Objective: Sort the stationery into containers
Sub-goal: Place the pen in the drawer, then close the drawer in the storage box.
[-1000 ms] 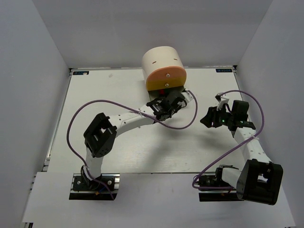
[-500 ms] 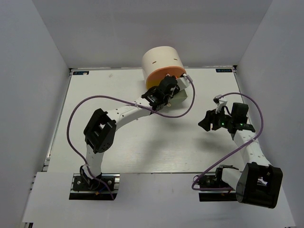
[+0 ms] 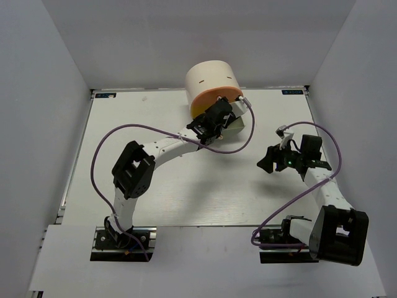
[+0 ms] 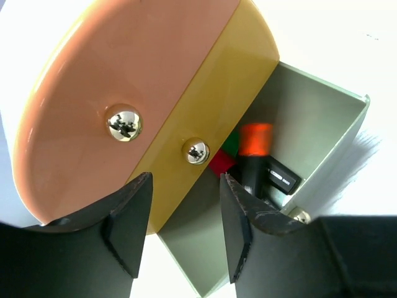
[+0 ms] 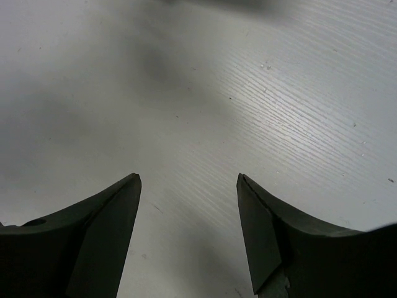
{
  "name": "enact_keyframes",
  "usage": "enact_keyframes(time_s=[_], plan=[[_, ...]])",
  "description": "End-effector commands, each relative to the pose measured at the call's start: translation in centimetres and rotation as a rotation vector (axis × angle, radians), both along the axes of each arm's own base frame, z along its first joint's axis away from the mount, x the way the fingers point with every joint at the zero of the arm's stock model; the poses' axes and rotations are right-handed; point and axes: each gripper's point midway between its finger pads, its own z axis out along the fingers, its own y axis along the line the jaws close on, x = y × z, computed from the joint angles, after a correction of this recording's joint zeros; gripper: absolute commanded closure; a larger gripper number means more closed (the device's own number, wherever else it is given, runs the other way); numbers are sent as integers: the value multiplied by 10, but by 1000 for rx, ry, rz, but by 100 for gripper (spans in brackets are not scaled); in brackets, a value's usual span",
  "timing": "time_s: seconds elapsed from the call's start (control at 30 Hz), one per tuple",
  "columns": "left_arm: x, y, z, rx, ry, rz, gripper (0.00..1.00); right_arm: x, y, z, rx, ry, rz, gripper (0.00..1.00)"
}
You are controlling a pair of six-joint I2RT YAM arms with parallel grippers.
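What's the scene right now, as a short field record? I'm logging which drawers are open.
unit: cream desk unit, far middle of the table
peach-orange drawer: looks shut
yellow drawer: looks shut
grey drawer: swung open, holds orange-capped highlighter, green item, red item
left gripper: open, empty, at the yellow drawer's knob
right gripper: open, empty, above the table

One desk unit (image 3: pixel 211 77) sits at the table's (image 3: pixel 124 124) far edge. It has three drawers: one peach drawer (image 4: pixel 124 68), one yellow drawer (image 4: pixel 229 81) and one grey drawer (image 4: pixel 310 124). Three round knobs (image 4: pixel 123 122) show, one per drawer. Inside the grey drawer are one orange-capped highlighter (image 4: pixel 256 149), one green cap (image 4: pixel 231 143) and one red piece (image 4: pixel 218 164). There are two arms: a left arm (image 3: pixel 167 152) and a right arm (image 3: pixel 325 186).
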Motion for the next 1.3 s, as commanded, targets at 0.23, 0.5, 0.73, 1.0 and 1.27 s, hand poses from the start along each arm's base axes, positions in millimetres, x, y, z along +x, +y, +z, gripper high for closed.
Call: enact_keyframes(time_s=[0.23, 0.5, 0.73, 1.0, 1.27], plan=[[-32, 22, 88, -263, -18, 74, 24, 14, 32, 28, 45, -176, 242, 58], [-133, 105, 31, -564, 347, 295, 0, 54, 76, 45, -109, -463, 528, 88], [-218, 179, -22, -847, 513, 480, 0, 113, 102, 32, -286, -537, 552, 88], [-255, 209, -41, -1075, 578, 558, 0, 149, 122, 11, -418, -556, 557, 88], [-260, 211, -57, -1049, 620, 609, 0, 170, 137, 6, -492, -607, 523, 88]])
